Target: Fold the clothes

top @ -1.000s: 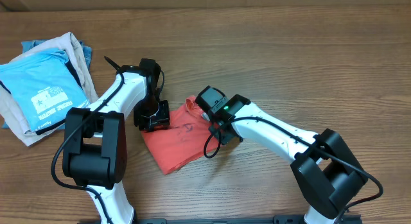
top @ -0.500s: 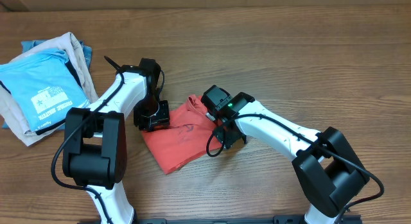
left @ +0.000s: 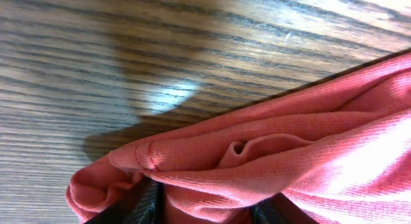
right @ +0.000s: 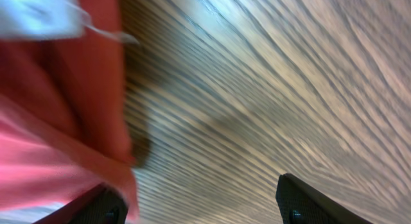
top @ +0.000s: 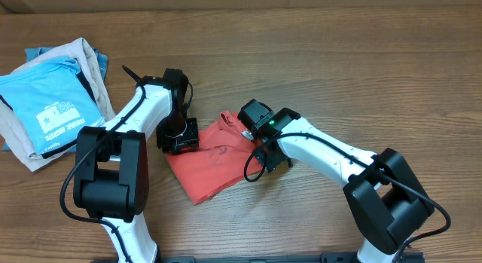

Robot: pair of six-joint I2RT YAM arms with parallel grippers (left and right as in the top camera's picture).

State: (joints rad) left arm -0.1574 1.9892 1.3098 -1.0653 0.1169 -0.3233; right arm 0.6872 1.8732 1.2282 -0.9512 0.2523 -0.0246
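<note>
left jaws: closed on a bunched fold of the coral-red short-sleeved cotton t-shirt (top: 207, 169). in the left wrist view the cloth runs down between the two dark fingers (left: 138, 208) and fills the gap.
right jaws: wide open with nothing held between them. the two dark fingertips (right: 308, 198) sit far apart, and bare wood shows across most of the gap.
cloth at the right jaws: a red edge hangs just beside one fingertip, on its inner side. the view is too blurred to tell whether it touches that tip.
small white tag (right: 38, 12): on the shirt's edge out beyond the right jaws, blurred.
shirt: lies crumpled in a rough folded block on the brown wooden counter (top: 339, 59), between the two jaws. the left jaws are at one upper corner and the right jaws at the opposite edge. its lowest corner points toward the arm bases.
chest lettering (top: 218, 151): a few dark marks face up on the cloth between the jaws, too small to read.
garment pile: well apart from both jaws, out past the left arm. a folded light blue printed t-shirt (top: 53, 105) lies on top of a beige garment (top: 84, 52), with a strip of denim blue cloth (top: 34, 53) at the far edge.
</note>
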